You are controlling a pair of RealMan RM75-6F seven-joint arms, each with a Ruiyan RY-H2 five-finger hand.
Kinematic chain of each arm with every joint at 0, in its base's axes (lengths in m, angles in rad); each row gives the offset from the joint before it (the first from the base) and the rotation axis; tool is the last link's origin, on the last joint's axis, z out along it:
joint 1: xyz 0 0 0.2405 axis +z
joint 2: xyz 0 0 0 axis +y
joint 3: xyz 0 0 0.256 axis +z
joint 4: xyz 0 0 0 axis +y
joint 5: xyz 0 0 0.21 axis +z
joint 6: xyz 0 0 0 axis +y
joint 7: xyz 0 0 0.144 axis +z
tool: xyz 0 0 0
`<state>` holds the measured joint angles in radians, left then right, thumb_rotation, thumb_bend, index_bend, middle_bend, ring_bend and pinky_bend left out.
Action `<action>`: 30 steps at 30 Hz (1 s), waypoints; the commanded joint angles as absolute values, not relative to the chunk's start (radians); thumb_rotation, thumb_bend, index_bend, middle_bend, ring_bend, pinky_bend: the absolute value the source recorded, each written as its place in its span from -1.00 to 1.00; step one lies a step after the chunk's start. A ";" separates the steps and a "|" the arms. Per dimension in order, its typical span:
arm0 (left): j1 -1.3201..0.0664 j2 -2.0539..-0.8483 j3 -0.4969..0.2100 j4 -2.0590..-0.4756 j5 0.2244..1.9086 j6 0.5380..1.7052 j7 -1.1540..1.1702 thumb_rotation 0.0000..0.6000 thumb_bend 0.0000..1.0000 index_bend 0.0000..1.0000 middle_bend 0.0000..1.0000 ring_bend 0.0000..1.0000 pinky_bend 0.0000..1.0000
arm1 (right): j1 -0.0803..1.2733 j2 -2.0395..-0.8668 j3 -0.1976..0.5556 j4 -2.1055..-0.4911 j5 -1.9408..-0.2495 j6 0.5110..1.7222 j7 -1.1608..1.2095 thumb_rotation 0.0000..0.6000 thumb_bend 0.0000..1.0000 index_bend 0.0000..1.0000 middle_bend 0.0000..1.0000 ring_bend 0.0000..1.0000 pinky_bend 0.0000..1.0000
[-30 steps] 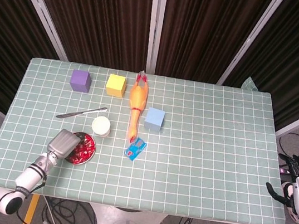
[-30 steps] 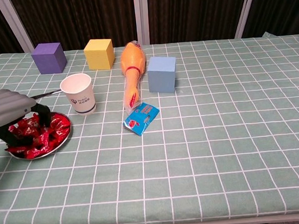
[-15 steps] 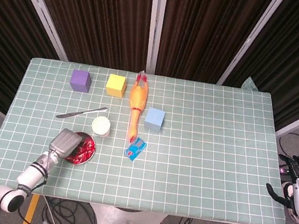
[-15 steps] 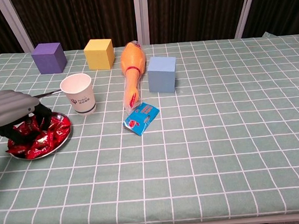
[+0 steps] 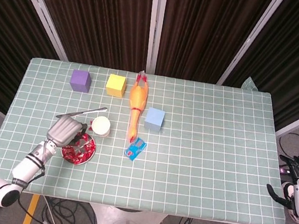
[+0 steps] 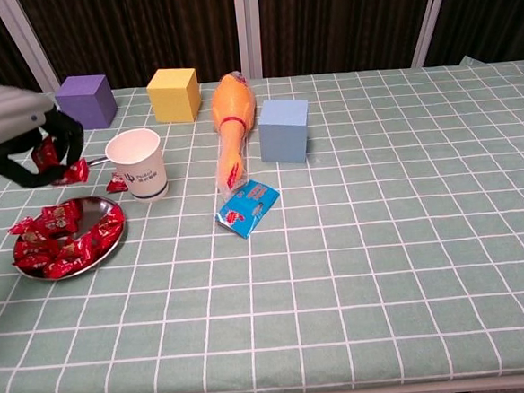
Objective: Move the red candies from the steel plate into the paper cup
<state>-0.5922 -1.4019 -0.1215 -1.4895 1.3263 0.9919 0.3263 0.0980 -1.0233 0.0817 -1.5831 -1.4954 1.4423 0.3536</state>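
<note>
Your left hand (image 6: 10, 124) is raised off the table (image 6: 384, 269), its dark fingers (image 6: 65, 138) curled down and pinching red candies (image 6: 57, 157) between them; one wrapped candy (image 6: 115, 183) shows just below the fingers, beside the foot of the paper cup (image 6: 137, 164), and you cannot tell from either view whether it is lying on the cloth or in the air. Below and just in front of the fingers, the steel plate (image 6: 113, 247) holds the other red candies (image 6: 54, 247) in a heap. The cup stands upright just to the right of the fingers, close but apart from them.

Your right hand (image 5: 294, 195) hangs off the table's right edge, fingers loosely spread, holding nothing.

Right of the cup lie a blue packet (image 6: 247, 207) and, beyond it, a rubber chicken (image 6: 232, 118) stretched lengthwise, with a pale blue cube (image 6: 284, 130) beside it. A knife (image 5: 80, 112) lies behind the fingers. Farther back stand a purple cube (image 6: 86, 101) and a yellow cube (image 6: 174, 94).

The table wears a green checked cloth; dark curtains (image 5: 151, 22) with pale uprights close the room behind.
</note>
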 commanded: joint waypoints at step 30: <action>-0.833 -1.536 -0.151 -1.424 1.065 0.911 0.684 1.00 0.15 0.15 0.29 0.85 1.00 | 0.092 -1.008 0.094 -1.575 -1.470 1.443 0.362 1.00 -0.62 -0.72 -0.62 -0.86 -0.25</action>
<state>-0.8309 -1.5333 -0.1547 -1.4214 1.0704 0.9076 0.6782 0.0921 -1.0085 0.0936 -1.5754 -1.4701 1.4428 0.3617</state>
